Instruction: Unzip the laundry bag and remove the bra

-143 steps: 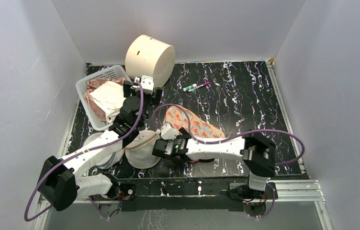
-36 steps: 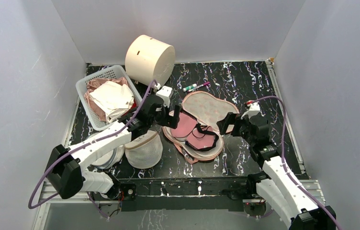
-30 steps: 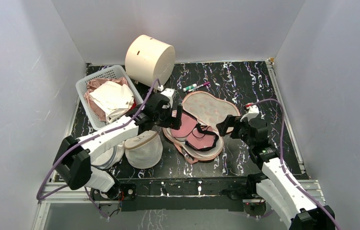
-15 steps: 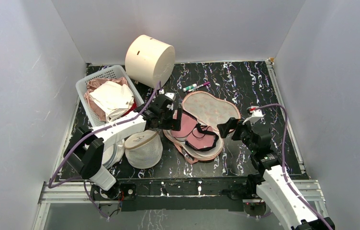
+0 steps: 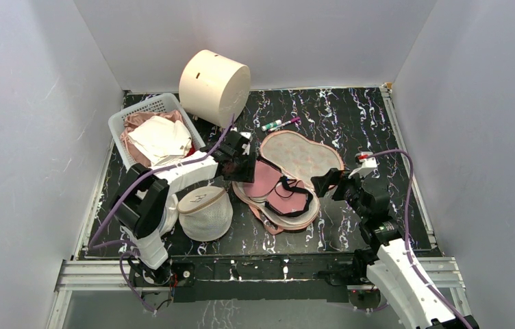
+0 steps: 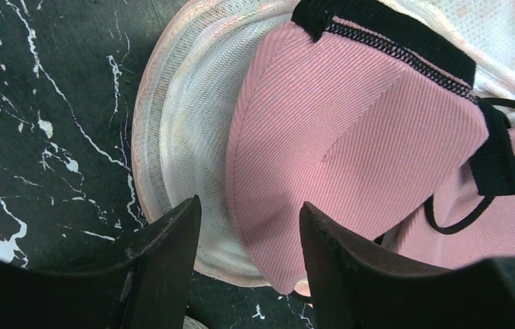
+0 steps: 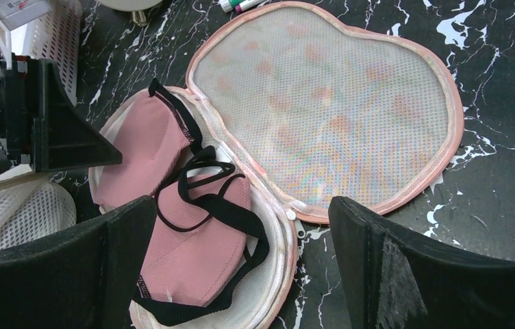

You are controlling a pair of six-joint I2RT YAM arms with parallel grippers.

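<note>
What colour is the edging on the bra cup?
Black edging on the pink bra; clearest in left wrist view.

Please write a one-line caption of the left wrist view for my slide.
Open left gripper framing the edge of the pink bra in the unzipped laundry bag.

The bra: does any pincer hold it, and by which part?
Nothing is held. The left pincer is open over the bra; the right pincer is open beside the laundry bag.

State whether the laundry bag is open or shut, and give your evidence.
Open. The laundry bag lies unzipped with one half flipped back flat, pale lining up, and the bra sits uncovered in the other half.
</note>
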